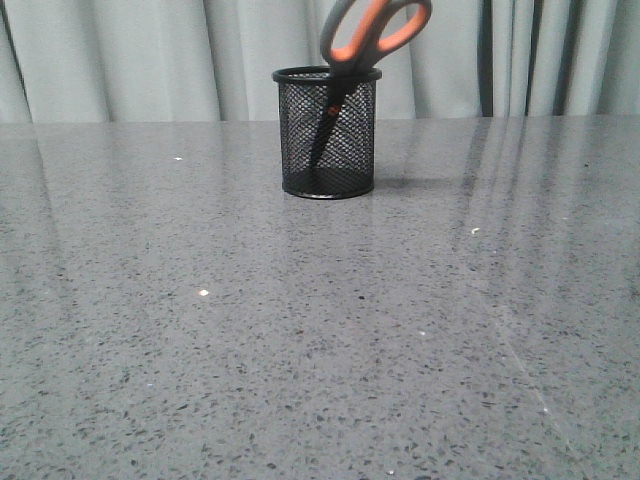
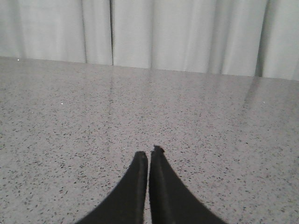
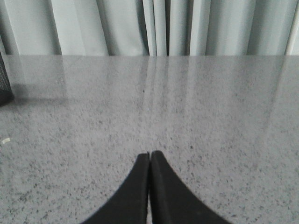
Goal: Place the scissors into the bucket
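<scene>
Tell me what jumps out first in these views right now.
The scissors stand blades-down in the bucket, orange-lined handles leaning out over its rim, far centre of the speckled grey table. Both the left pincer and right pincer are shut, holding nothing, over bare tabletop.

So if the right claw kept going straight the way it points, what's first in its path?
Nothing that shows: ahead of the shut right claw lies bare table up to the curtain. The bucket sits off to one side, probably missed.

Only two pairs of fingers show. The left gripper [image 2: 149, 156] has smooth matte black fingers tapering to narrow tips, one tip slightly chipped. The right gripper [image 3: 149, 156] has matching black, curved, tapering fingers.
</scene>
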Controlling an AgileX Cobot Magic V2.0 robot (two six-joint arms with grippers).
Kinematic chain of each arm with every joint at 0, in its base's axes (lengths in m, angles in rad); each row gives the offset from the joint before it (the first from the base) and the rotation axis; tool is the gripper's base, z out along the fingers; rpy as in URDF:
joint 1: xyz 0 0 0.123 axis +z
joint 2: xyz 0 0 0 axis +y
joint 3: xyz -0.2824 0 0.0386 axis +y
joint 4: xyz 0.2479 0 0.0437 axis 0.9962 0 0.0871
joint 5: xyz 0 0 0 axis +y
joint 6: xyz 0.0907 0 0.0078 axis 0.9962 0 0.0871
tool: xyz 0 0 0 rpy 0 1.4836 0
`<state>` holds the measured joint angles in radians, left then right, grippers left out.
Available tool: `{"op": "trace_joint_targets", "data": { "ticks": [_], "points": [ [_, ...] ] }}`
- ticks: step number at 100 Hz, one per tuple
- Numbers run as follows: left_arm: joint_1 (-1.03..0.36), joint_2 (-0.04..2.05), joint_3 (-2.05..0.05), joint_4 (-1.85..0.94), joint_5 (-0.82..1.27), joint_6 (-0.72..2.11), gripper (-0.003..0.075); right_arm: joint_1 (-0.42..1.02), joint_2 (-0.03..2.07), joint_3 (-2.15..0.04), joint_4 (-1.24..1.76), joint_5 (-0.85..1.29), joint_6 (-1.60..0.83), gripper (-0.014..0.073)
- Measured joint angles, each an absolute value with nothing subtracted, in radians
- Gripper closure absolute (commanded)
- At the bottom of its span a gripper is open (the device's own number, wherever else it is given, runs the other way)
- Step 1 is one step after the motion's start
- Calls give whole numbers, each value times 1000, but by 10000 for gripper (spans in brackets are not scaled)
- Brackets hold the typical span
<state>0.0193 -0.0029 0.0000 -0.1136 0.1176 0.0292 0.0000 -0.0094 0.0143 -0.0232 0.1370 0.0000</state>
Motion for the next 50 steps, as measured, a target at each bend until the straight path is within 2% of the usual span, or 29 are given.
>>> {"op": "trace_joint_targets", "data": {
  "ticks": [50],
  "points": [
    [19,-3,0,-114,118,29,740,0,-11,14,-51,151,0,638]
  ]
}}
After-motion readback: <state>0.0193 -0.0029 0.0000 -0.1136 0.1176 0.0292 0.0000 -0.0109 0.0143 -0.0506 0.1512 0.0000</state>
